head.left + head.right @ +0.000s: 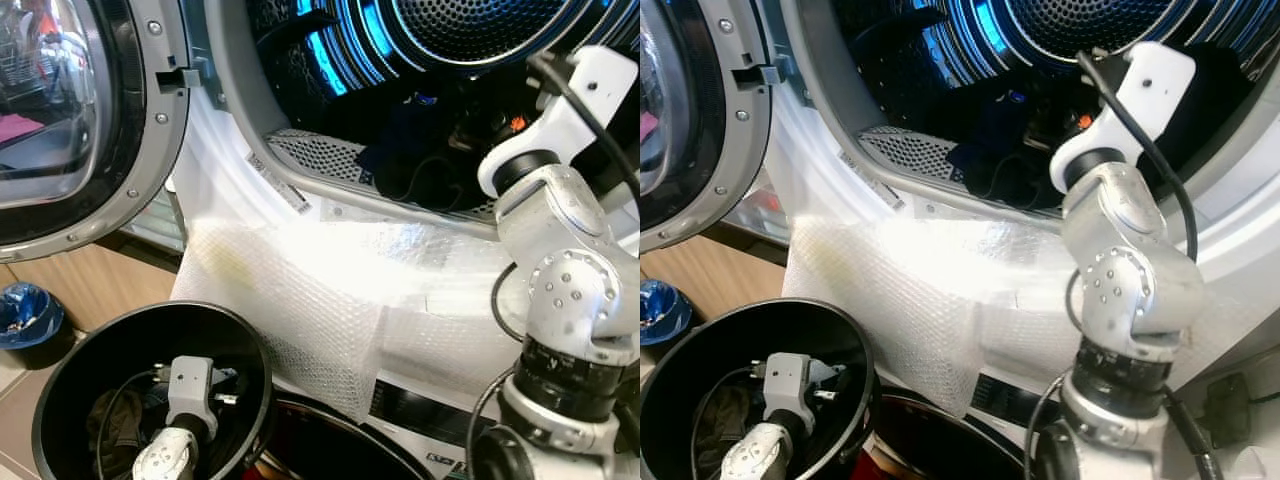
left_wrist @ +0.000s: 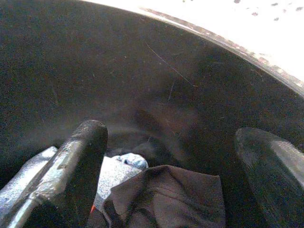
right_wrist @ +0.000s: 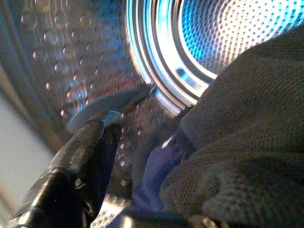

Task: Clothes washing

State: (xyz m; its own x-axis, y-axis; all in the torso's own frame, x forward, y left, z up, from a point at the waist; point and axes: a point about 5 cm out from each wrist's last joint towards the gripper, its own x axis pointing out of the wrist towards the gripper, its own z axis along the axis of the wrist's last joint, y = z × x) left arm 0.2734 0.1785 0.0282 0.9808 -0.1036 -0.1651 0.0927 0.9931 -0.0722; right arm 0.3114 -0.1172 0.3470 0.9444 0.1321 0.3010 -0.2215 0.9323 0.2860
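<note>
Two spread left fingers [image 2: 78, 161] hang in the round black basket [image 1: 60, 390]; crumpled dark clothes [image 2: 166, 199] lie between, ungripped, at 6 o'clock.

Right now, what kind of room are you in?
Likely a laundry area: an open front-loading washer drum holding dark clothes, its round door swung open, and a black laundry bucket below.

Drum mouth [image 1: 330, 150] open — door [image 1: 80, 120] swung aside, dark clothes [image 1: 420, 160] heaped inside, right arm [image 1: 565, 250] crossing it
</note>
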